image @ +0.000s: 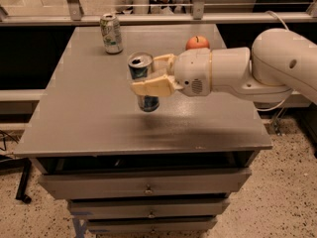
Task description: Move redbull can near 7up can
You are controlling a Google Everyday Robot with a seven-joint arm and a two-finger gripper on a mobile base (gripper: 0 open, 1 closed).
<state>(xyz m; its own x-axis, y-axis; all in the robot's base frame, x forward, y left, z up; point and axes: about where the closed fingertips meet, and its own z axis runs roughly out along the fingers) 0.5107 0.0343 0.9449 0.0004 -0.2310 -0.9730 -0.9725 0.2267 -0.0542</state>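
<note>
Over table (84,118) middle, tool (146,76) clamps redbull can (140,67); arm (237,71) horizontal.

claw (144,75) cream, around redbull can (140,66) blue-silver | 7up can (111,32) green-white | apple (197,42) orange-red | table (89,115) grey

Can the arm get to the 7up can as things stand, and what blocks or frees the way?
Probably yes. The end effector, shut on the redbull can above mid-table, has only bare tabletop between it and the 7up can at the far left; the apple sits off to the right.
</note>
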